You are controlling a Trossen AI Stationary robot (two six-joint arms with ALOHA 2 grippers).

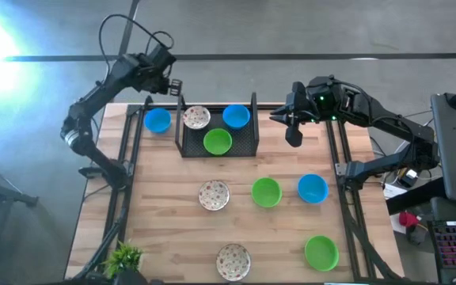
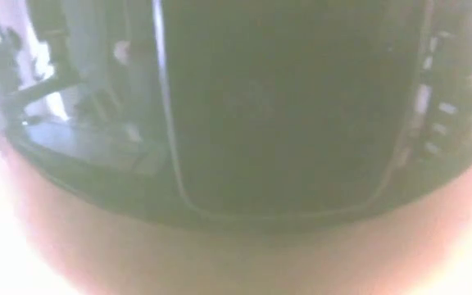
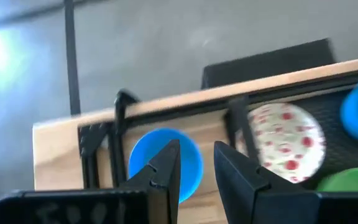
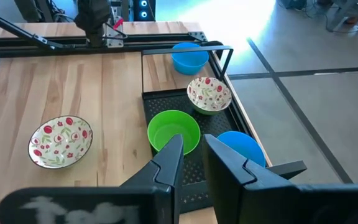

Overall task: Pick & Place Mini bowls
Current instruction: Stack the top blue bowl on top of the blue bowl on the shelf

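Three mini bowls sit in the black mesh tray (image 1: 244, 141) at the far edge: a speckled one (image 1: 196, 118), a blue one (image 1: 236, 116) and a green one (image 1: 217, 142). Another blue bowl (image 1: 157, 120) rests on the wood left of the tray. Nearer lie a speckled (image 1: 214, 195), a green (image 1: 266, 191) and a blue bowl (image 1: 313, 188), then a speckled (image 1: 233, 261) and a green one (image 1: 321, 252). My left gripper (image 1: 173, 87) hovers beyond the far-left corner, narrowly open and empty (image 3: 196, 169). My right gripper (image 1: 294, 136) hangs right of the tray, narrowly open and empty (image 4: 193, 155).
A small spiky potted plant (image 1: 123, 257) stands at the near-left corner. Black frame rails run along the table's left (image 1: 125, 174) and right (image 1: 347, 190) sides. Bare wood lies between the tray and the middle row of bowls. A dark blurred shape fills the low view.
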